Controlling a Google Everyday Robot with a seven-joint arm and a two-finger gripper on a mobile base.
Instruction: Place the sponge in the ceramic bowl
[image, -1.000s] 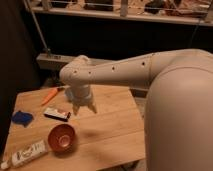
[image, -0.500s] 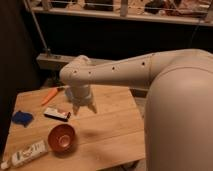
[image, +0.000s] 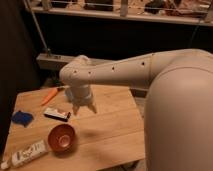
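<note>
The dark blue sponge (image: 22, 118) lies at the left edge of the wooden table (image: 110, 130). Toward the front left stands the reddish-brown ceramic bowl (image: 62, 137), with nothing visible inside. My gripper (image: 83, 108) hangs above the middle of the table, pointing down, right of the sponge and above and behind the bowl. Its pale fingers (image: 93, 107) are spread apart and hold nothing.
A black-and-white bar (image: 56, 114) lies just left of the gripper. An orange tool (image: 49, 96) rests at the back left. A white tube (image: 27, 154) sits at the front left corner. My large pale arm (image: 170, 95) fills the right side.
</note>
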